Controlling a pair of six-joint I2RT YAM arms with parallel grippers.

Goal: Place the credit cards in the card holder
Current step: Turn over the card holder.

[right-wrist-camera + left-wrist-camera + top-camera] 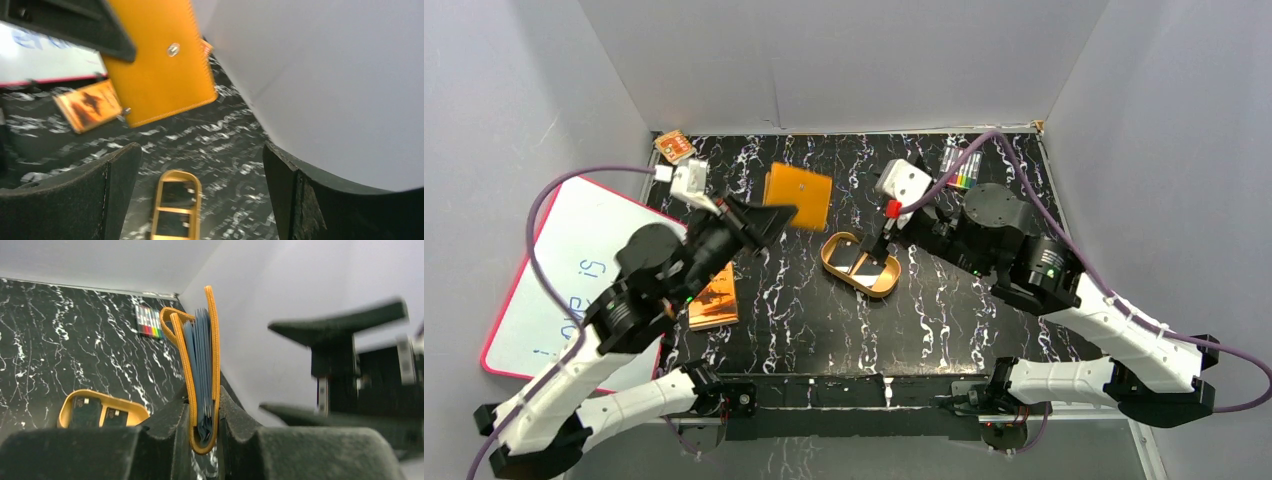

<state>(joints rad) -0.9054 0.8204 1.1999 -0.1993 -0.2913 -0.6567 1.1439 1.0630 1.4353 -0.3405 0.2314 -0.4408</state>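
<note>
My left gripper [205,427] is shut on the bottom edge of the orange-brown card holder [202,355], holding it upright above the table with its blue-grey sleeves showing. The overhead view shows that card holder [799,195] raised near the table's back middle, at my left gripper [769,222]. Black credit cards [86,410] lie in the two compartments of the tan oval tray [67,407]. My right gripper [200,150] is open and empty above the tray [156,210]; the cards [175,192] lie below it. The card holder's [155,60] snap side faces my right wrist.
An orange printed booklet [714,298] lies on the marble table at the left, by a red-edged whiteboard [554,270]. A pack of coloured pens sits at the back right, a small orange tag [674,147] at the back left. White walls enclose the table.
</note>
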